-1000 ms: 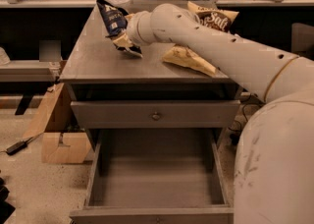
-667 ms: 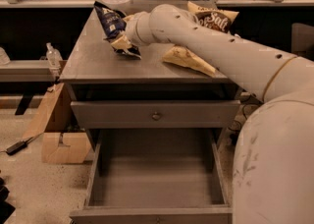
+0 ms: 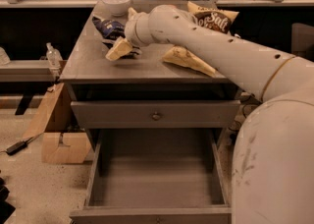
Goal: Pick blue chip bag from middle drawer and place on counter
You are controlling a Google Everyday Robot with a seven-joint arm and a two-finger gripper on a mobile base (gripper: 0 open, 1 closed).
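Note:
The blue chip bag point(image 3: 107, 25) lies crumpled on the counter point(image 3: 93, 67), near its back left. My gripper point(image 3: 123, 32) is over the counter just right of the bag. Its cream fingers point(image 3: 117, 50) are spread apart with the bag's right end between them, so it is open. The arm reaches in from the right across the counter. The middle drawer point(image 3: 157, 181) is pulled out below, and its grey floor is bare.
A large Sea Salt bag point(image 3: 212, 19) and a yellowish packet point(image 3: 189, 60) lie on the counter's right side. A white bowl point(image 3: 116, 3) stands at the back. The top drawer front with a knob point(image 3: 156, 116) is shut. A cardboard box point(image 3: 64, 145) and a bottle point(image 3: 53, 53) are at the left.
The blue chip bag was held upright above the counter. It has now come down and lies flatter on the counter, with the fingers spread around it.

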